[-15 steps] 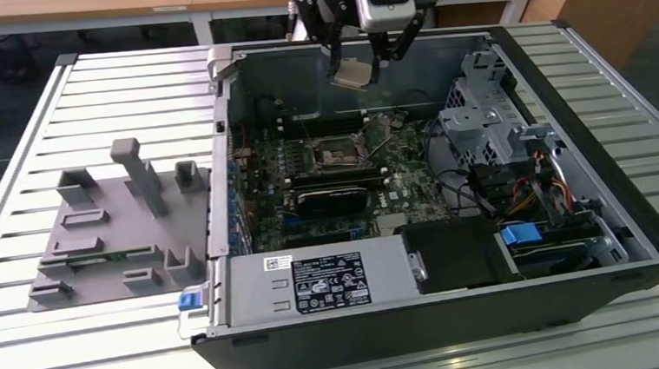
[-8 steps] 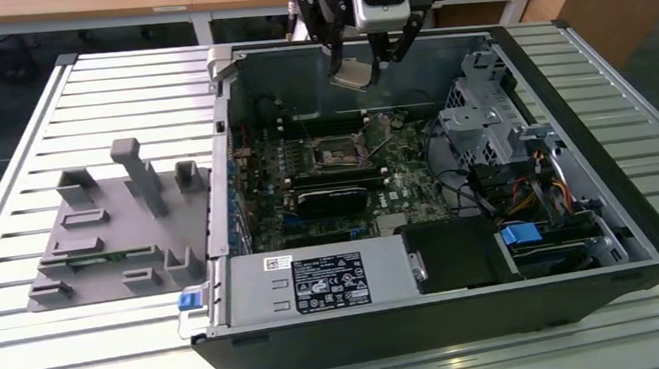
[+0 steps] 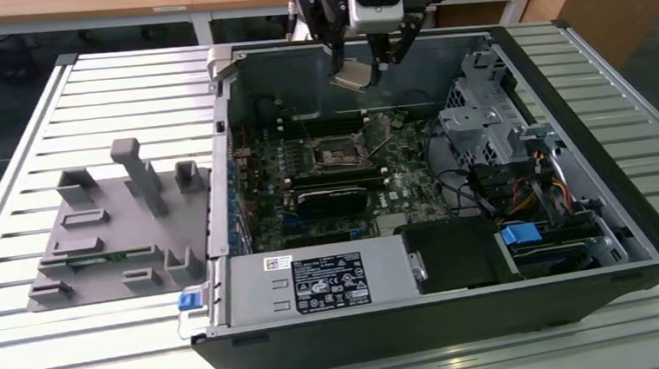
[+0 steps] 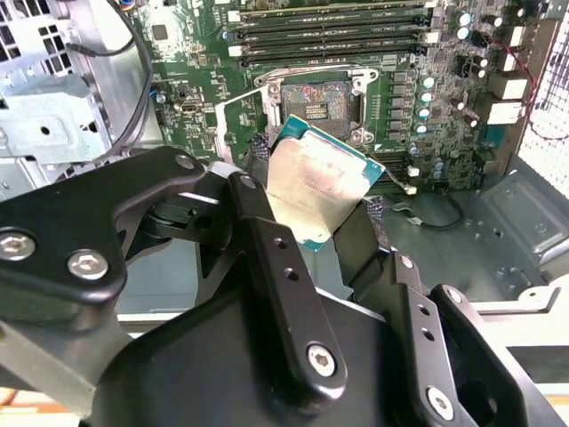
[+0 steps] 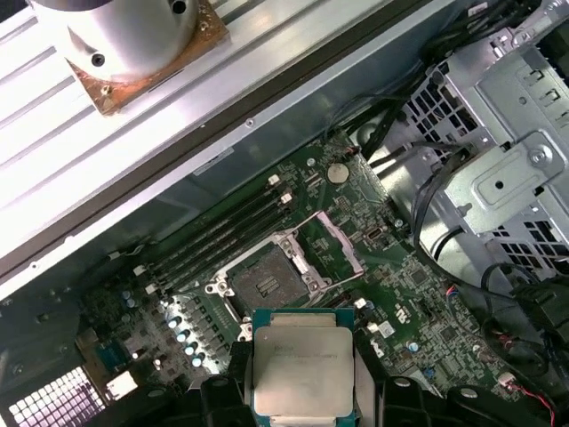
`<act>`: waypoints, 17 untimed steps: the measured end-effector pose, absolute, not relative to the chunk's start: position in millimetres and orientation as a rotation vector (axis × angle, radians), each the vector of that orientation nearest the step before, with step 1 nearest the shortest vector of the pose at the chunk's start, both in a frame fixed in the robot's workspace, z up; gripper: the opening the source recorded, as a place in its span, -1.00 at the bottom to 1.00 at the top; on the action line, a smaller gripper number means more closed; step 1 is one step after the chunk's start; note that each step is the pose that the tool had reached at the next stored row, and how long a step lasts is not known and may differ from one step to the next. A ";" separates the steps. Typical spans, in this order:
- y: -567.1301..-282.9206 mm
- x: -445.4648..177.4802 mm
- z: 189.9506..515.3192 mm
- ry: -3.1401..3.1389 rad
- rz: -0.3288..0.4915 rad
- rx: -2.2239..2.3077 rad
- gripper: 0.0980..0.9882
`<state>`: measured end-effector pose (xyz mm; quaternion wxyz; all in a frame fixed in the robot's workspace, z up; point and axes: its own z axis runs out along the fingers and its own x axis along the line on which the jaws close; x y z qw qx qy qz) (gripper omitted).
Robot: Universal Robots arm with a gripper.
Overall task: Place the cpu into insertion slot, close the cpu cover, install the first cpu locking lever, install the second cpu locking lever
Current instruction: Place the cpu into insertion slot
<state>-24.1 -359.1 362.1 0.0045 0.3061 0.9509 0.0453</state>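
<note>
Progress stands at the very first step. At the exterior view's left, a grey moulded fixture (image 3: 117, 225) sits on the slatted tabletop (image 3: 40, 361) toward its left edge, and the arm is nowhere near it. Just beside it, across the middle and right of the tabletop, lies the open computer case (image 3: 433, 334) with its green motherboard (image 3: 393, 167) exposed.

On that board you can see the insertion slot (image 3: 338, 153), dark-centred and bare, with nothing seated in it. Its cpu cover (image 5: 336, 242) stands swung open beside the socket, clearest in the first wrist view.

Over the case's far edge the jaws are clenched on the cpu (image 3: 352, 78), gripping it by two opposite edges with its silvery face turned toward both wrist cameras. The chip hangs tilted in the air, well apart from the socket and touching nothing else.

As I judge it, you have the chip in hand and nothing more. Seating it, closing the cover and setting both locking levers are all still to do.
</note>
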 end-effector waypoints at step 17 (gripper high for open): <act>-358.7 -24.1 360.8 2.890 0.140 1.182 0.00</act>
